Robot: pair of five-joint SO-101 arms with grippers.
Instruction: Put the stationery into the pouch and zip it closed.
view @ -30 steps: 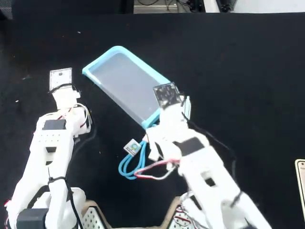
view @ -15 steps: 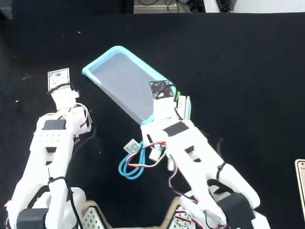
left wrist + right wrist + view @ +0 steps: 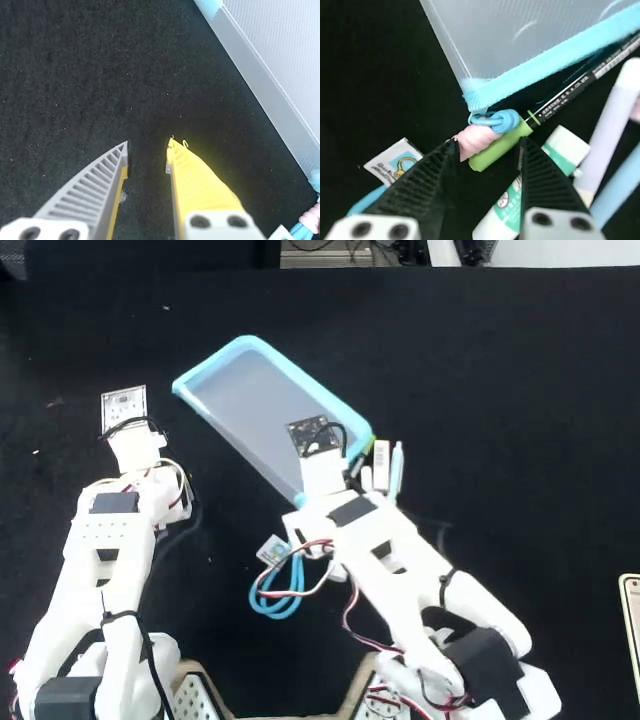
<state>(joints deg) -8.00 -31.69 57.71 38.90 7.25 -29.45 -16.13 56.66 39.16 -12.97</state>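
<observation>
The translucent pouch with a light blue edge lies slanted in mid table. At its near corner a blue ring zipper pull carries a pink tab. My right gripper is open just above that corner, with the pink tab and a green pen cap between its black fingers. Pens and a white tube lie beside the pouch's open edge, outside it. My left gripper is open over bare table, left of the pouch edge.
A blue cord loop with a small printed tag lies near the right arm. The black pen, white tube and pale marker crowd the pouch corner. A pale object sits at the table's right edge.
The right arm has swung left along the pouch's lower edge toward its corner, uncovering the pens beside it. The left arm has stayed put.
</observation>
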